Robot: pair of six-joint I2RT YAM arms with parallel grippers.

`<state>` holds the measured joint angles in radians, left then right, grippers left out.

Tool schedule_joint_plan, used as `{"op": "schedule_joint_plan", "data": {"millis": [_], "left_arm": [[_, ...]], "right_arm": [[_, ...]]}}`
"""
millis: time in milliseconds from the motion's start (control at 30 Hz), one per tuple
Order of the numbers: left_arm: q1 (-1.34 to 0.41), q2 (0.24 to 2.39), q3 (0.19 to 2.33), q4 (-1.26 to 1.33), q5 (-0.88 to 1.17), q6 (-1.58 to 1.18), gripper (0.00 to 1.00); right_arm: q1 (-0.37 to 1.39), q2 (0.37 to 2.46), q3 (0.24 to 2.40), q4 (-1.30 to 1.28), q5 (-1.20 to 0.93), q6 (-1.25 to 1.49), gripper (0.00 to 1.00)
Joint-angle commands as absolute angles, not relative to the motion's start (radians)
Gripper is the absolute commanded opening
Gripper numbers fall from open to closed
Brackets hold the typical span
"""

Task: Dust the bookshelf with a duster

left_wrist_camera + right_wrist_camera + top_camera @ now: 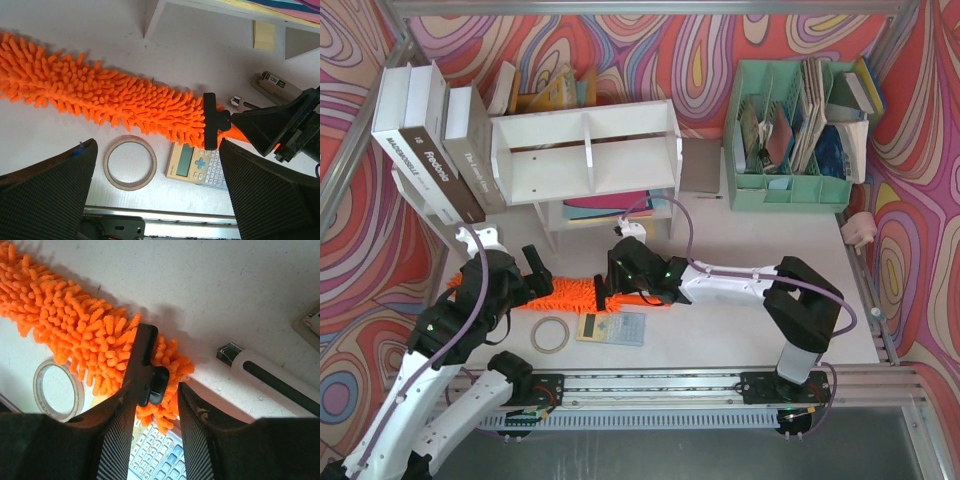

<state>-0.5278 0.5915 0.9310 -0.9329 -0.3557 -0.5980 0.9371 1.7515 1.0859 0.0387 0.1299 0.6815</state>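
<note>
The orange fluffy duster lies on the table in front of the white bookshelf. It runs left to right. In the left wrist view the duster ends in a black collar over a calculator. My right gripper is at that handle end. In the right wrist view my right gripper has its fingers partly open above the collar and orange handle. My left gripper hovers over the duster's middle. In its own view my left gripper is wide open and empty.
A tape ring and a calculator lie near the front edge under the duster's handle end. A stapler and a white pen-like tool lie to the right. Books stand left of the shelf, a mint-green organizer right.
</note>
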Motion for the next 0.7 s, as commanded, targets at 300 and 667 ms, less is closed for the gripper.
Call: {"op": "schedule_joint_plan", "data": {"millis": [300,667], "left_arm": [[-0.526,0.593,0.911,-0.922,-0.360,-0.591,0.99],[-0.526,0.595,0.912,-0.920,-0.360,-0.591,0.98]], "right_arm": [[0.948,1.818,1.139,0.031,0.091,0.678,0.39],[0.950,1.828,1.152,0.028,0.084,0.675,0.35]]}}
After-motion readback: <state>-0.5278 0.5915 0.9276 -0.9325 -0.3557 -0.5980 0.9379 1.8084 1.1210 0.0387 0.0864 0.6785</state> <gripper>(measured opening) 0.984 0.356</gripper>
